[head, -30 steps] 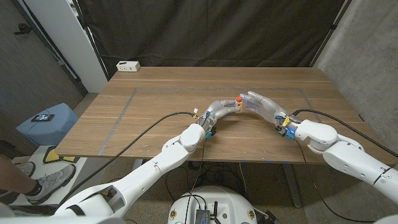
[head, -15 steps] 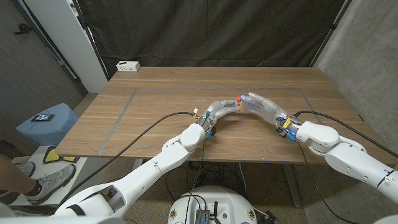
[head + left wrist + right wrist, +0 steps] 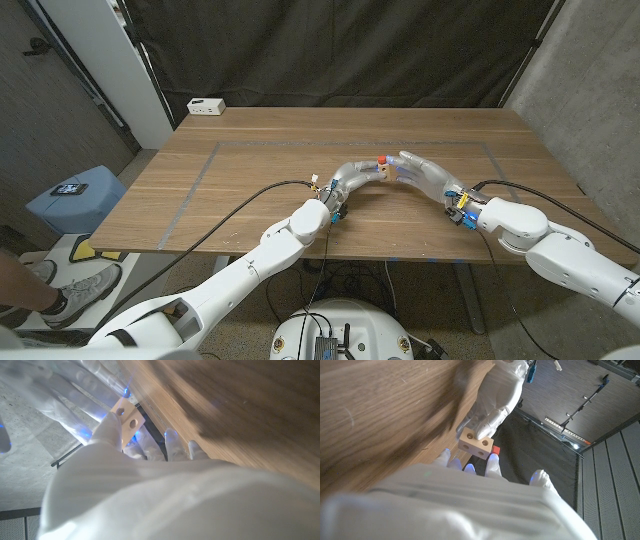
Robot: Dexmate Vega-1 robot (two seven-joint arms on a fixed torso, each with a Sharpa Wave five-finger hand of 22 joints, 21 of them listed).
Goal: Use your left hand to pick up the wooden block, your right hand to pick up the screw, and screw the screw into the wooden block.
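Pale wood with round holes, the block (image 3: 388, 172) sits gripped in the left hand (image 3: 352, 178) at the frame's centre, above the table (image 3: 250, 170). The right hand (image 3: 425, 170) is open beside it and the red-headed screw (image 3: 382, 159). Over the last second the right arm has edged slightly right while both hands stayed together; I'd judge threading is underway. Far upper left lies a white box (image 3: 206, 105).

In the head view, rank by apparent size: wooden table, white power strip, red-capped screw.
1. Wooden table, by far the largest.
2. White power strip at the far left corner.
3. Red-capped screw, a speck between the hands.
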